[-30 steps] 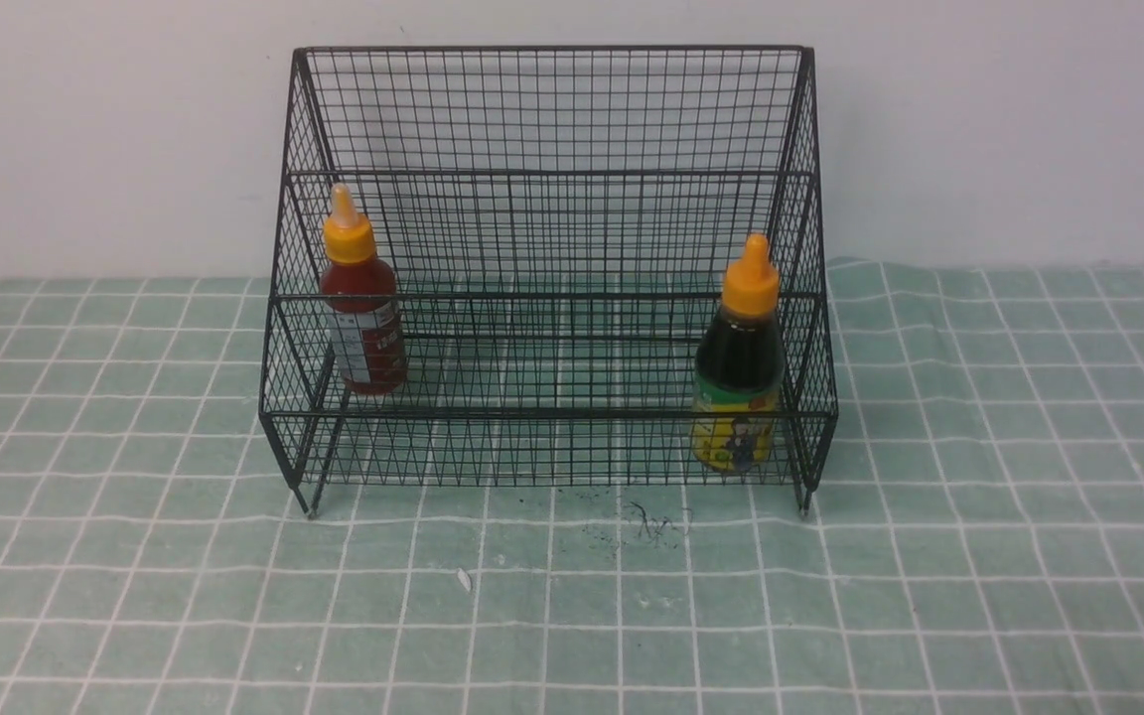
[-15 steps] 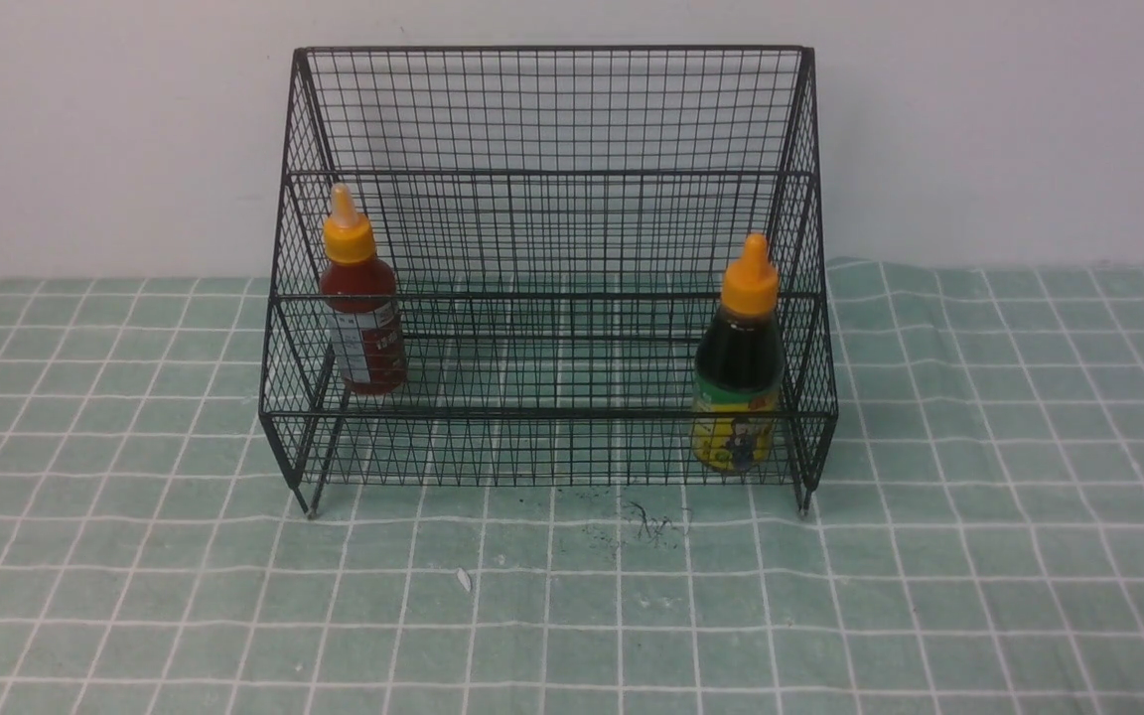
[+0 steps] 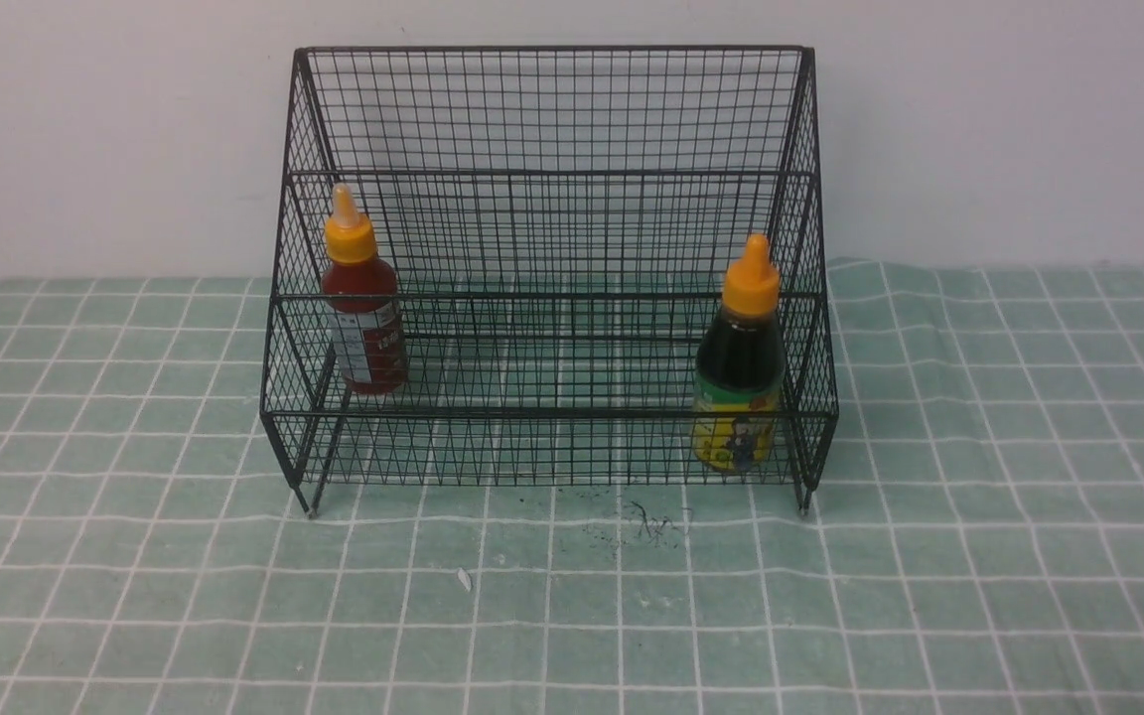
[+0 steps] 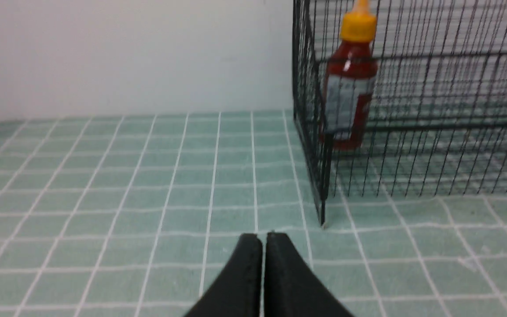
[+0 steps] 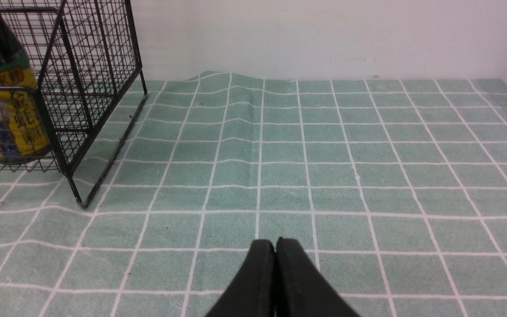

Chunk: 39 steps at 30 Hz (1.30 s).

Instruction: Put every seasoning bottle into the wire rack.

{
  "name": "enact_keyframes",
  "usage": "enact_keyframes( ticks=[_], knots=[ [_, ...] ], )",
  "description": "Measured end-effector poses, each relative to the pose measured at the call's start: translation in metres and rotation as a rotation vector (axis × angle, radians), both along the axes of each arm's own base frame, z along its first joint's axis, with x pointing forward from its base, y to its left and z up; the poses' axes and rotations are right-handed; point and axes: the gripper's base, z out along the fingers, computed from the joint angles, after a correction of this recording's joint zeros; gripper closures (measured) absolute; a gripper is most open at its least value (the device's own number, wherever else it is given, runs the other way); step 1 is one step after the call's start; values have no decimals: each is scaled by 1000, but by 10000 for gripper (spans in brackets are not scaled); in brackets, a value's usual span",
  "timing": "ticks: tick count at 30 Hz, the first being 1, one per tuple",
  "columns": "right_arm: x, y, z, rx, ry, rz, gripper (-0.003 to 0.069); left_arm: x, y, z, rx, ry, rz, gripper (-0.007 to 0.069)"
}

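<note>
red bottle [image 3: 363, 308]: upright on the floor of the wire rack [image 3: 552, 109], ahead of the left hand [image 4: 262, 240].
dark bottle [image 3: 739, 382]: upright on the floor of the rack, ahead of the right hand [image 5: 275, 246].
hands: both closed, empty, low over the counter [image 3: 979, 556], well clear.
step: both bottles seem placed; best to stay clear of the rack.

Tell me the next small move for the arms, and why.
Probably none beyond staying back: the red-sauce squeeze bottle and dark-sauce squeeze bottle both stand upright inside the black wire-mesh rack, and the left gripper and right gripper are shut, empty.
</note>
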Motion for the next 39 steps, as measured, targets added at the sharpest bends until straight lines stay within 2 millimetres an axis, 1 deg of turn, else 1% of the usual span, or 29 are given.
enact_keyframes(
  ticks=[1,2,4,6,39],
  knots=[
    [0,0,0,0,0,0,673,1,0,-10,3,21,5,631],
    [0,0,0,0,0,0,673,1,0,-12,3,25,5,631],
    [0,0,0,0,0,0,673,1,0,-23,10,75,3,631],
    [0,0,0,0,0,0,673,1,0,-26,12,100,1,631],
    [0,0,0,0,0,0,673,0,0,-26,13,104,0,631]
  ],
)
